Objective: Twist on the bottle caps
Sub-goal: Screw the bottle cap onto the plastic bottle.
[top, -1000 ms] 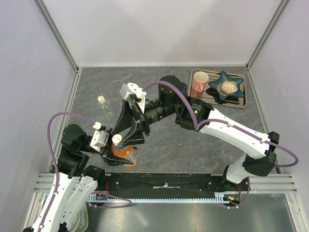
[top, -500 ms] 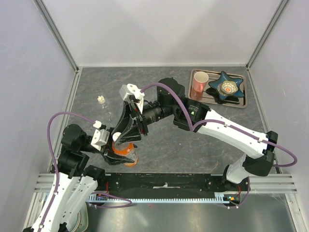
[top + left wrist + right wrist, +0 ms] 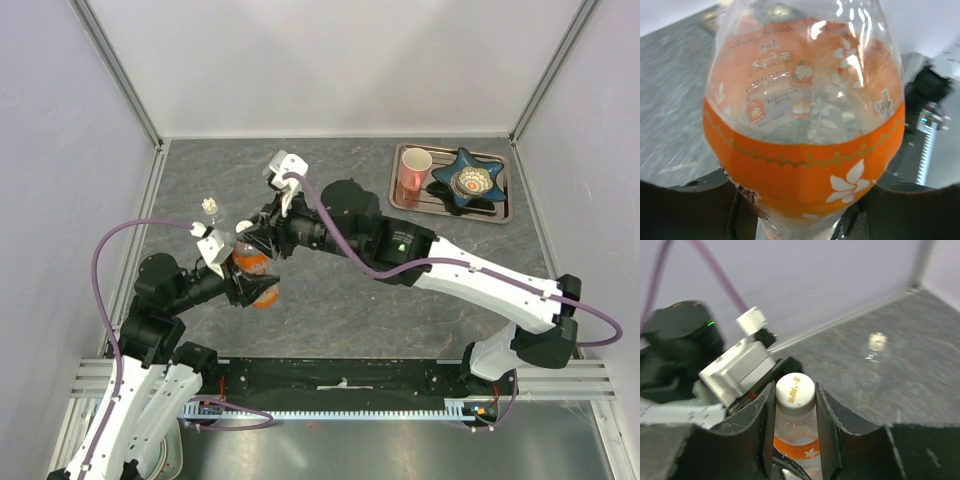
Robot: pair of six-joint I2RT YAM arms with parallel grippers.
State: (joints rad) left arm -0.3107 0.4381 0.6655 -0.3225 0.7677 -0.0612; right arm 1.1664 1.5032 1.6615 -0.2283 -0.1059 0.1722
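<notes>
The right pincer (image 3: 795,387) is closed narrow on the white cap (image 3: 795,393). In the right wrist view its two dark fingers (image 3: 826,412) press against opposite sides of the cap. The cap sits on the neck of the orange bottle (image 3: 792,442), whose clear shoulder and orange label show just below it.

The left pincer (image 3: 800,212) holds the same bottle lower down. In the left wrist view the bottle (image 3: 805,150) fills most of the picture, with a clear upper part, an orange band and white flowers. The dark fingers (image 3: 685,210) hug its sides at 7 and 5 o'clock.

From the top camera, the two pincers meet at about 9 o'clock from the middle of the grey worktop (image 3: 330,300). The right pincer (image 3: 245,250) reaches in from 2 o'clock and the left pincer (image 3: 245,290) from 8 o'clock. The orange bottle (image 3: 263,294) is tilted between them. I cannot tell whether its base touches the worktop.

A tiny clear bottle (image 3: 209,207) with a pale top stands apart at 11 o'clock from the held bottle. It also shows, blurred, at 2 o'clock in the right wrist view (image 3: 876,342).

Well apart, in the worktop's 1 o'clock corner, lies a metal tray (image 3: 500,215). It holds a pink mug (image 3: 413,170) and, at 3 o'clock from the mug, a star-shaped blue dish (image 3: 467,180).
</notes>
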